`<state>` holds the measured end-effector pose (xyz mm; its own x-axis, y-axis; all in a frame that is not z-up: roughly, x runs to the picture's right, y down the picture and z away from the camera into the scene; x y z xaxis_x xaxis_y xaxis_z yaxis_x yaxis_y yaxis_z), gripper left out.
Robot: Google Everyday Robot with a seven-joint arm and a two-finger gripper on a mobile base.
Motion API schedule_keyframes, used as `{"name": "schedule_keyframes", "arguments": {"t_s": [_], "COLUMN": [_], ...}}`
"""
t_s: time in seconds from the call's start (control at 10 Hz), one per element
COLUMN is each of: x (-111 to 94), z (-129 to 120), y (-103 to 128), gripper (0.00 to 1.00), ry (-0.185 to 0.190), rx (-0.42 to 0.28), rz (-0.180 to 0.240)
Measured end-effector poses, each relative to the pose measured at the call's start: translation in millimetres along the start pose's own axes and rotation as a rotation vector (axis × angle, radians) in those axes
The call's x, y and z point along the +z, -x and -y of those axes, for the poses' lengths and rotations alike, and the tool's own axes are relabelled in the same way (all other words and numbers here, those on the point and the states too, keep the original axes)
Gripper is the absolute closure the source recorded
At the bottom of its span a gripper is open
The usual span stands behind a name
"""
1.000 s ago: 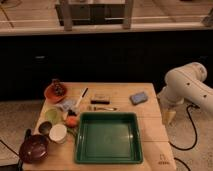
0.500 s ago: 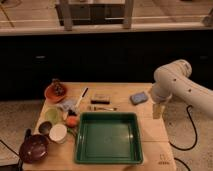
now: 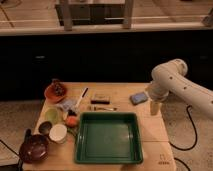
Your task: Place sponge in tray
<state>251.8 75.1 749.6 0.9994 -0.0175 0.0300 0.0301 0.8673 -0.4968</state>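
The table [image 3: 150, 131] carried everything, and the tray [image 3: 107, 141] took up its front middle, close to the front edge. The tray held nothing, so the task was not yet done in any part.

The white arm [image 3: 172, 80] reached in over the table's right edge. Its gripper [image 3: 155, 108] pointed downward by that edge, with the jaws spread wide and nothing between them.

The sponge [image 3: 139, 97] lay flat on the table toward the back right, just beside the gripper on its inner side and a small gap behind the tray's far rim. The gripper did not touch it. By my judgement the whole job remained: closing on the sponge, lifting it, carrying it toward the front and letting it go inside the tray.

A dark block [image 3: 101, 97] lay near the back middle, and it was not the thing wanted.

As for writing, a small mark [image 3: 162, 161] sat at the table's front right corner, too small to read. No brand or label could be made out on the tray, sponge or arm.
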Motion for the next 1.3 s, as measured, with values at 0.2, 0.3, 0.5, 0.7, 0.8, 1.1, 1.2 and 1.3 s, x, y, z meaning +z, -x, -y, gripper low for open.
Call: {"name": "schedule_keyframes", "arguments": {"t_s": [0.2, 0.3, 0.5, 0.7, 0.8, 1.1, 1.2, 1.3], "x": [5.8, 8.5, 12.2, 16.3, 20.0, 23.7, 25.8, 27.3], "z": [7.2, 12.5, 19.3, 23.0, 27.3, 35.7, 38.7, 40.9], "y": [-1.9, -0.5, -1.1, -4.3, -4.0, -8.0, -8.2, -8.5], "gripper": [0.20, 0.20, 0.20, 0.20, 0.20, 0.20, 0.20, 0.20], "ry": [-0.004, -0.008, -0.016, -0.020, -0.023, -0.033, -0.035, -0.038], "rx": [-0.012, -0.021, -0.036, -0.043, -0.052, -0.068, -0.075, -0.081], "rz": [0.009, 0.015, 0.022, 0.029, 0.035, 0.046, 0.050, 0.053]}}
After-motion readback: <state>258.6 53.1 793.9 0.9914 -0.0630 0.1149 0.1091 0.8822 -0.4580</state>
